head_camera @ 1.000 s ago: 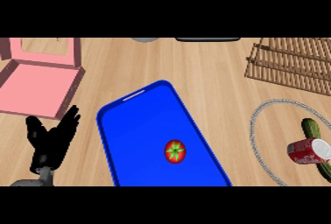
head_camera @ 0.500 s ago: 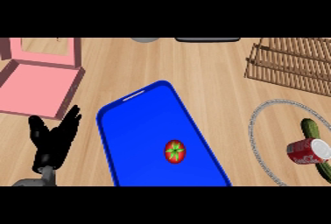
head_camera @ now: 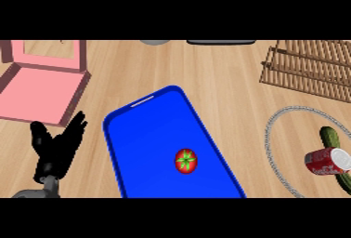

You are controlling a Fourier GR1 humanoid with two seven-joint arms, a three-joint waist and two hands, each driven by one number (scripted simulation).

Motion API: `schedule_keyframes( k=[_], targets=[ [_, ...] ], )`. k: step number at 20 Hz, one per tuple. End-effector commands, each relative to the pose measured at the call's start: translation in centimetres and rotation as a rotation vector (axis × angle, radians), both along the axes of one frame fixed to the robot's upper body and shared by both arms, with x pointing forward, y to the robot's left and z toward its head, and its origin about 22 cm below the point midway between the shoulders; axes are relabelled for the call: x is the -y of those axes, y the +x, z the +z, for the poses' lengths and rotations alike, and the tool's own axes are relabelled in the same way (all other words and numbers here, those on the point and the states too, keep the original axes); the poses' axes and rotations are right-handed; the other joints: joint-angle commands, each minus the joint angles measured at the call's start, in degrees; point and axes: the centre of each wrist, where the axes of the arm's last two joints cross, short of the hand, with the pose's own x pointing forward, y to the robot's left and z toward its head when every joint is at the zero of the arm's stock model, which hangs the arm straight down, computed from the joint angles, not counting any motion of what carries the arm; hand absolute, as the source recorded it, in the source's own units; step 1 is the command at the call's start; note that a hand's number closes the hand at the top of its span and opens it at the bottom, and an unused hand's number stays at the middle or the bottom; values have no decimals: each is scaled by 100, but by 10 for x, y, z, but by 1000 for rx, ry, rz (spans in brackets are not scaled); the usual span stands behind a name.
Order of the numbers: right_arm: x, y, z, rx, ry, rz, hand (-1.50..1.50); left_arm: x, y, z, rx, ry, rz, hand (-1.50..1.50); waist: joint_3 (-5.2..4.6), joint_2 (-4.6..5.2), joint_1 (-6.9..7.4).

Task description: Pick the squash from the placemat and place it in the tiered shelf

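Note:
A small red tomato (head_camera: 185, 161) with a green star-shaped top lies on the blue tray (head_camera: 158, 139), toward its near right part. The wooden slatted tiered shelf (head_camera: 308, 67) stands at the far right of the counter. My left hand (head_camera: 56, 149) rests at the lower left, left of the tray, fingers straight and pointing up, holding nothing. The right hand does not show.
A pink open box (head_camera: 37, 83) sits at the far left. At the right edge a grey-rimmed round placemat (head_camera: 273, 139) carries a red can (head_camera: 326, 161) and the green squash (head_camera: 334, 151). Dark items (head_camera: 219, 42) line the far edge.

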Motion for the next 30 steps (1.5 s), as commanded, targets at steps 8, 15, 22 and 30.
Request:
schedule_keyframes(
  k=[8, 15, 22, 30],
  targets=[
    [-46, 11, -11, -178, -120, 15, -150, 7, -11, -15, -54, -4, -8, 0, -19, 34, 8],
    [-69, -6, -35, -185, -171, -48, -150, 2, 8, -12, -35, -8, 3, 0, -20, 30, -47],
    [-65, -16, -49, -184, -168, -71, -150, -4, 5, -4, -32, -17, 6, 0, -18, 30, -22],
    [-62, 20, -85, -216, -244, -110, -150, 7, 7, -13, -34, -12, -8, 0, -15, 45, 26]
  ],
)
